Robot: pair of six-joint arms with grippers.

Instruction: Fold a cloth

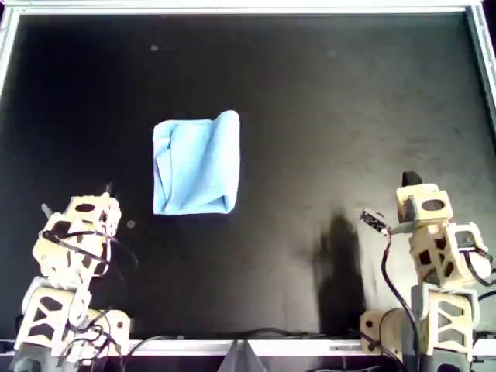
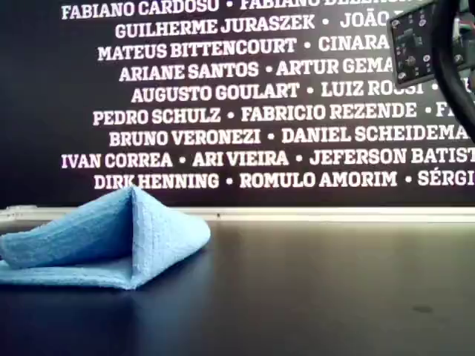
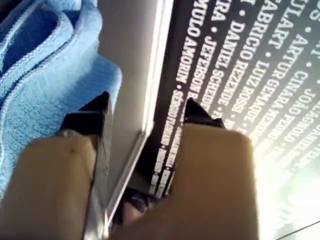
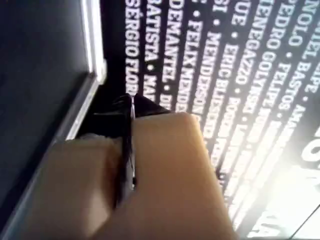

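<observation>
Overhead only: folded cloth [image 1: 196,163]; wristward, first hand [image 3: 145,112] agape, second hand [image 4: 129,102] closed.

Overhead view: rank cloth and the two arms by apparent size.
1. The arm at the overhead view's right
2. The arm at the overhead view's left, close to the first, so unsure
3. The cloth, smallest, though not by much
</observation>
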